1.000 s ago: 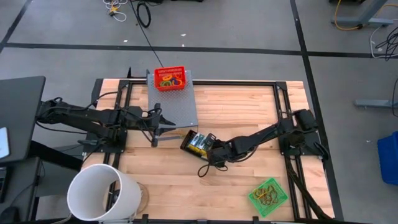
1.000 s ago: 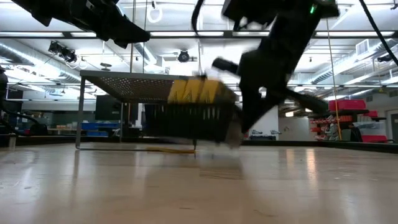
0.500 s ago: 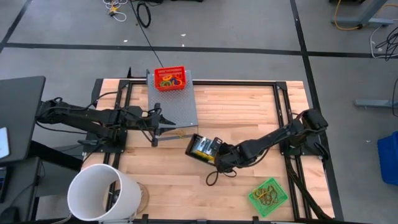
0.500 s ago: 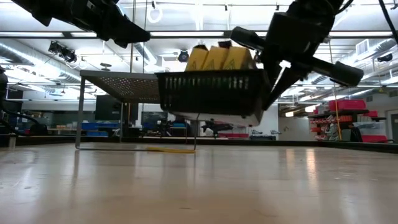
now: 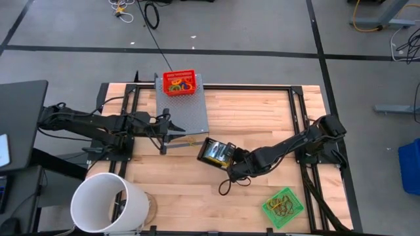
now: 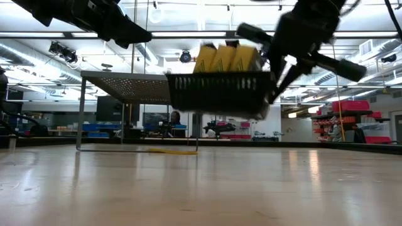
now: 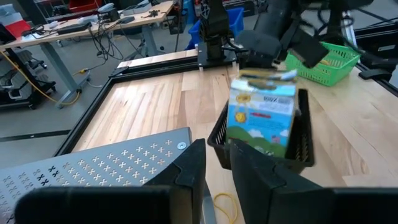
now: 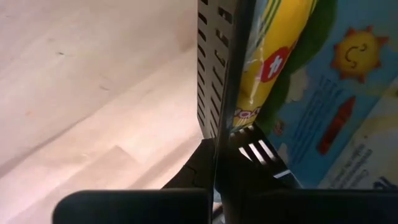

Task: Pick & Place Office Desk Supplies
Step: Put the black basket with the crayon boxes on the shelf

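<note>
I saw right gripper [image 5: 231, 159] clamped on the wall of the black basket [image 6: 220, 94], lifted clear of the table [image 5: 262, 118] | crayon boxes [image 6: 227, 58] stood inside it | left gripper [image 5: 169, 128] hung by the perforated metal shelf [image 5: 187, 108], fingers nearly together, holding nothing | red basket [image 5: 180, 83] of rubber bands sat on the shelf's far end | green basket [image 5: 283, 206] sat near the table's front right corner.

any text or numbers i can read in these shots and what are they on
"4": white numeral in a red circle on the crayon box inside the black basket, which the right gripper holds by its wall, off the table.
Small print low on that box: too blurred to read.
Front label of the crayon box in the left wrist view: too blurred to read.
Nothing else readable.
</note>
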Controlling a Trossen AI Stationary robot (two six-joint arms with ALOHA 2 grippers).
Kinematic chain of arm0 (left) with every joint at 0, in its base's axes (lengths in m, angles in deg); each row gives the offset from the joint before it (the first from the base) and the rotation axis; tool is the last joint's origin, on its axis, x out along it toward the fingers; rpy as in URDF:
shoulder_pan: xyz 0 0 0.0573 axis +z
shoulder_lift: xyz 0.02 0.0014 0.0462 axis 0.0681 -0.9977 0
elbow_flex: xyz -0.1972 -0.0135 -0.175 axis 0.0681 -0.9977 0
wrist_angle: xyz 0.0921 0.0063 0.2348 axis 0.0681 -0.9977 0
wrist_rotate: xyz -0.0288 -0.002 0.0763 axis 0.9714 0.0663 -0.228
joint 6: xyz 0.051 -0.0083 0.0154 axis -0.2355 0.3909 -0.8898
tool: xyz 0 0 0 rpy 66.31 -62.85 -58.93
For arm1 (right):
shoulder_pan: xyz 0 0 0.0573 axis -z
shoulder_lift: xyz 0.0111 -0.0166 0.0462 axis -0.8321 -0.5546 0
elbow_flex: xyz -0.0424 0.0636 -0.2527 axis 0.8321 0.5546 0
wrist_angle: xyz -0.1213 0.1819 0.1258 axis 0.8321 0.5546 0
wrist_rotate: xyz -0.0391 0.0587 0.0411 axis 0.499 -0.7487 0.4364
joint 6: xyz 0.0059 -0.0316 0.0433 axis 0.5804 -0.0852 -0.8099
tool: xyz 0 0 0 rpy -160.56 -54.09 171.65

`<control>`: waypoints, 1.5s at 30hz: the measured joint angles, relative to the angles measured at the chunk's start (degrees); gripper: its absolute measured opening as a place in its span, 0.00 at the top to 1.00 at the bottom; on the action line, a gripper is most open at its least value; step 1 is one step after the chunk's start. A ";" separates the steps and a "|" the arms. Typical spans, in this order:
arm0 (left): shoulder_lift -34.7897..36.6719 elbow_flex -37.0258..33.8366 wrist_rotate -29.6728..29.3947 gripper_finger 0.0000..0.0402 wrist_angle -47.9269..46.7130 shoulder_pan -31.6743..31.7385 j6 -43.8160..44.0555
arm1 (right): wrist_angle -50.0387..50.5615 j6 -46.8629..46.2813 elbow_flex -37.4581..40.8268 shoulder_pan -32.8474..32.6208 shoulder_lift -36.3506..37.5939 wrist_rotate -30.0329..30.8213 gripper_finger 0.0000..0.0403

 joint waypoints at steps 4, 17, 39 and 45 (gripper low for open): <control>0.00 0.00 -0.01 0.79 -0.01 0.00 0.01 | 3.57 -0.48 -4.37 -0.01 0.00 1.72 0.98; 0.00 0.02 0.94 0.79 -0.02 -0.07 0.24 | 10.91 3.69 -15.27 2.86 0.00 3.56 0.98; 9.57 0.07 2.64 0.79 0.31 -0.07 -1.50 | -0.54 25.32 -15.52 16.62 0.00 3.52 0.99; 16.09 0.07 0.55 0.79 -3.90 -0.02 -1.64 | -3.75 30.70 -15.52 18.82 0.00 3.17 0.99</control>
